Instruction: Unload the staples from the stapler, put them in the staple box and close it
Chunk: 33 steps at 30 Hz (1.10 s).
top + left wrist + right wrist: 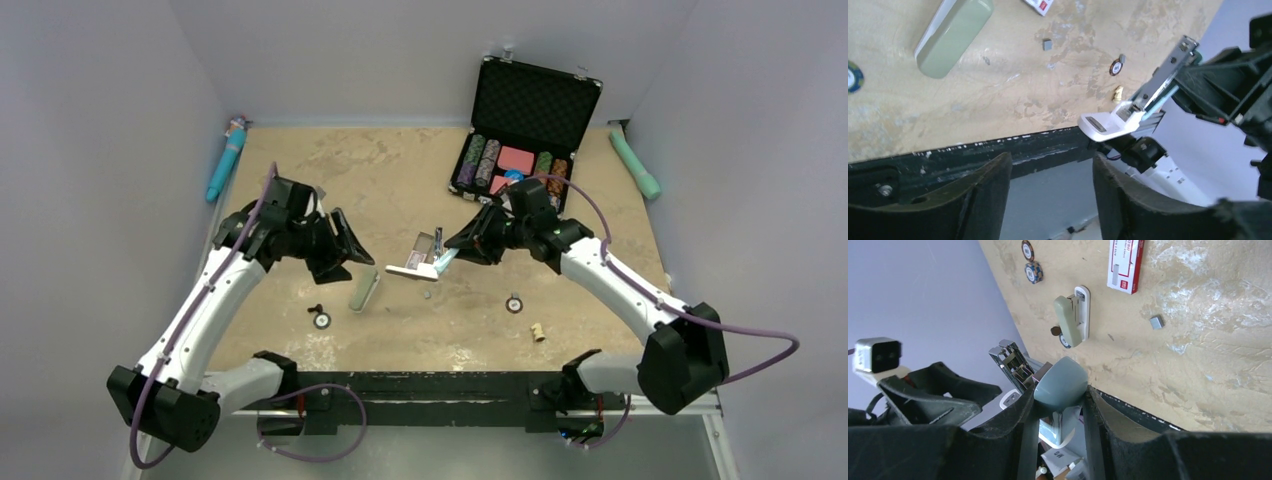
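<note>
My right gripper (452,255) (1060,396) is shut on the blue-grey handle of a stapler (1060,382), held above the table's middle. The stapler hangs open, with its white base (1105,124) pointing left and chrome magazine (1163,75) pointing to the back. My left gripper (345,250) (1052,165) is open and empty, just left of the base and apart from it. A tiny grey strip of staples (427,295) (1047,44) (1156,322) lies on the table below the stapler. A second, sage-green stapler (363,292) (953,35) (1073,320) lies closed to the left.
A red-and-white staple box (1125,262) (425,243) lies behind the held stapler. Poker chips (321,320) (514,304) and a small brass piece (538,331) lie near the front. An open black chip case (530,100) stands at the back right. Teal (226,160) and green (636,165) tools lie at the side edges.
</note>
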Available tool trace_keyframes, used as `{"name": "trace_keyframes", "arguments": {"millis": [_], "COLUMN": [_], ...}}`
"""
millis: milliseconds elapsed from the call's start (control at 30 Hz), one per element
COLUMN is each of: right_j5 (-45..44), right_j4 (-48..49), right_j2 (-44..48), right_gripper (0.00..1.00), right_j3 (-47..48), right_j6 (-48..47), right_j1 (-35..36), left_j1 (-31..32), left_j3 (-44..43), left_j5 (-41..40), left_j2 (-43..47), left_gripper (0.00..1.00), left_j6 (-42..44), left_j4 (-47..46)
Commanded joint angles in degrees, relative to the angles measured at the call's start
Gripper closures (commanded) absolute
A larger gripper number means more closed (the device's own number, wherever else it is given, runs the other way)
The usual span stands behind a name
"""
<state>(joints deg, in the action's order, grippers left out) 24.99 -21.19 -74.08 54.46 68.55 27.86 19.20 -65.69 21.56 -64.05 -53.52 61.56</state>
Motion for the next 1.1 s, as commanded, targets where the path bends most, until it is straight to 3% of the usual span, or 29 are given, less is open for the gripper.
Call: {"name": "trace_keyframes", "arguments": {"millis": [0, 133, 367, 600, 1067], "right_j5": [-1.7, -1.6, -0.5, 0.1, 6.1], "right_j4": [-0.5, -0.6, -0.6, -0.2, 2.9], "right_j2": [2.4, 3.0, 3.1, 2.3, 1.8], "right_gripper": [1.0, 1.0, 1.0, 1.0, 1.0], "right_j3": [1.8, 2.5, 5.3, 9.0, 11.1], "right_j6": [-0.2, 0.3, 1.3, 2.1, 0.8], "right_j1": [0.1, 0.1, 0.1, 0.1, 0.4], "left_j1": [-0.1, 0.0, 2.2, 7.7, 8.3], "left_j3": [-3.4, -2.8, 1.4, -4.8, -12.7], "left_j5": [3.5, 4.9, 7.8, 5.9, 1.8], "left_j2": [3.5, 6.7, 7.9, 2.8, -3.9], "left_gripper": [0.46, 0.77, 1.0, 1.0, 1.0], "left_j6": [6.8, 8.9, 8.4, 9.6, 12.1], "left_j4": [-3.9, -5.2, -9.5, -9.9, -8.9]}}
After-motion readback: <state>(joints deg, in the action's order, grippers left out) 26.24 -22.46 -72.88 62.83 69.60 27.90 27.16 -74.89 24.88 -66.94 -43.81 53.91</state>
